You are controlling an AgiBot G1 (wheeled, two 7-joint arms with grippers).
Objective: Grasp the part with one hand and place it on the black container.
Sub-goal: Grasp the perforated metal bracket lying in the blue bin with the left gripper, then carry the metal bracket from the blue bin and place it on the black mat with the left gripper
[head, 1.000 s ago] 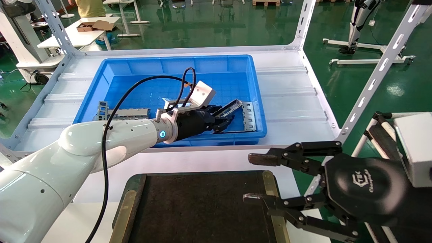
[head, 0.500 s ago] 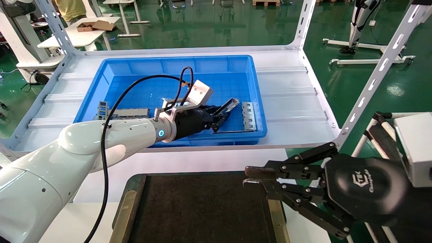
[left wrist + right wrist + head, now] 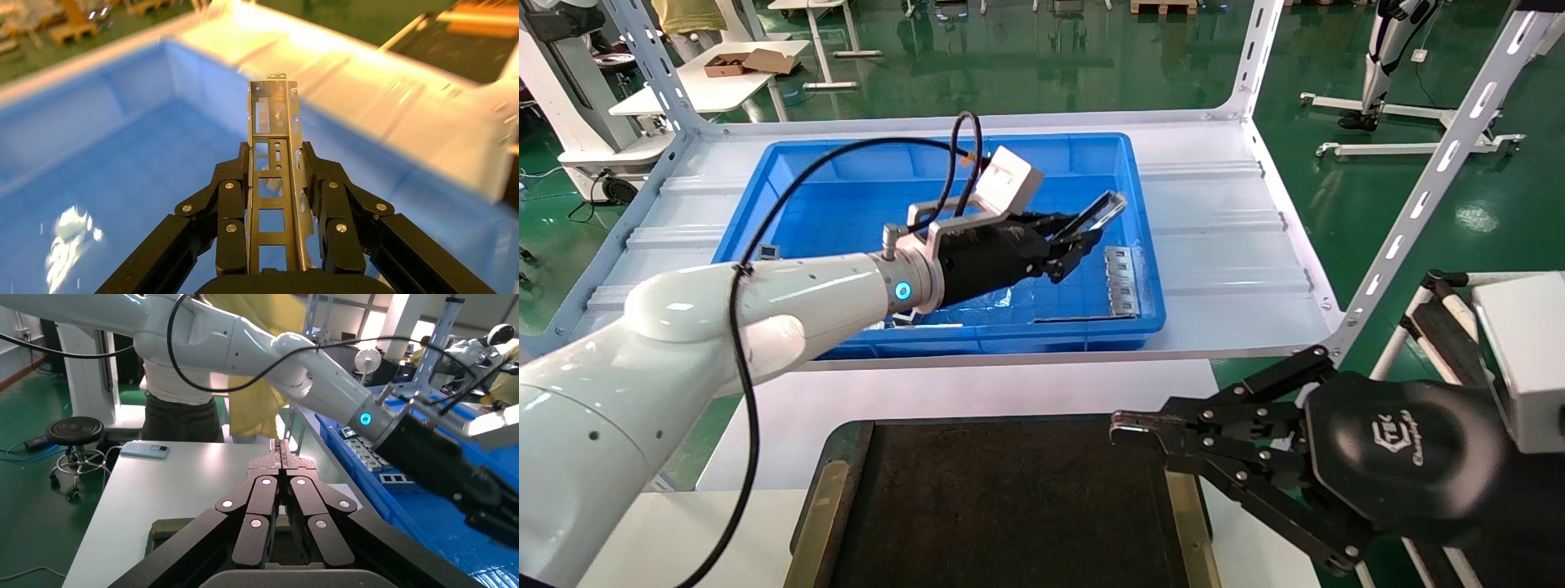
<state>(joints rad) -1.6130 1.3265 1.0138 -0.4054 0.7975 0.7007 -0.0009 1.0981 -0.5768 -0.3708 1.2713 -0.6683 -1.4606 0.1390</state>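
Pick was done. Left gripper (image 3: 1083, 231) was clamped on the part (image 3: 1101, 212), one finger on each long side, and held it in the air above the blue bin (image 3: 764, 175), clear of the bin floor, its free end tilted up and pointing toward the bin's far right corner. In the left wrist view the part (image 3: 273, 177) ran straight out between the fingers (image 3: 232, 208), held along its rear half.

Left to do, by my reading: carry the part back over the bin's near wall to the black tray (image 3: 1009, 506), which sat on the robot's side of the bin and bore nothing in view, then set it down and let go.

Right gripper (image 3: 1120, 425) was parked on the near side of the bin, at the tray's right edge, fingers pressed together on nothing.

Hard to read: the arm hid much of the bin floor. A flat plate with square cut-outs (image 3: 1122, 282) lay by the bin's right wall. The tray's near end was cut off.
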